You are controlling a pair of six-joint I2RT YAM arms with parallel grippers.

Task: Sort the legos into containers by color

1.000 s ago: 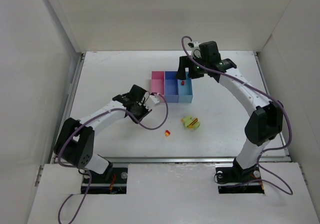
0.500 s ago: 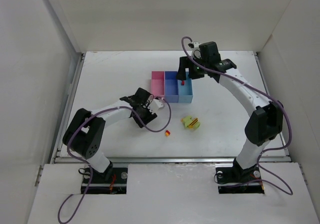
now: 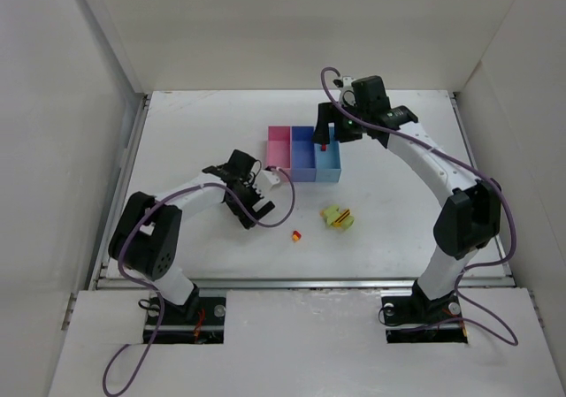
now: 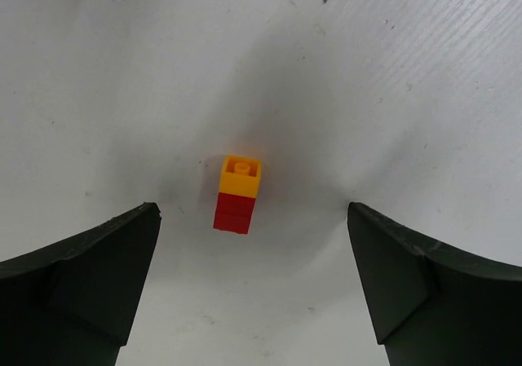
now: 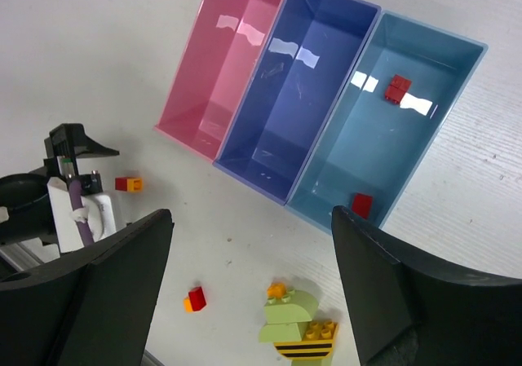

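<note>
A small red-and-orange lego (image 4: 237, 193) lies on the table between the tips of my wide-open left gripper (image 4: 252, 213), touching neither finger; in the top view the left gripper (image 3: 256, 201) hides it. A second red-and-orange lego (image 3: 296, 235) and a lime-green clump with a striped orange brick (image 3: 336, 217) lie nearer the front. The containers stand in a row: pink (image 5: 232, 48), medium blue (image 5: 310, 56), light blue (image 5: 383, 146). Two red legos (image 5: 399, 89) (image 5: 362, 205) rest in the light blue one. My right gripper (image 5: 251, 212) hangs open and empty above the bins.
White walls enclose the table on three sides. A metal rail (image 3: 301, 282) runs along the front edge by the arm bases. A purple cable (image 3: 283, 204) loops off the left wrist toward the loose legos.
My left gripper went from shut to wide open, and its wrist swung back and down toward the table. The right arm has not moved.
</note>
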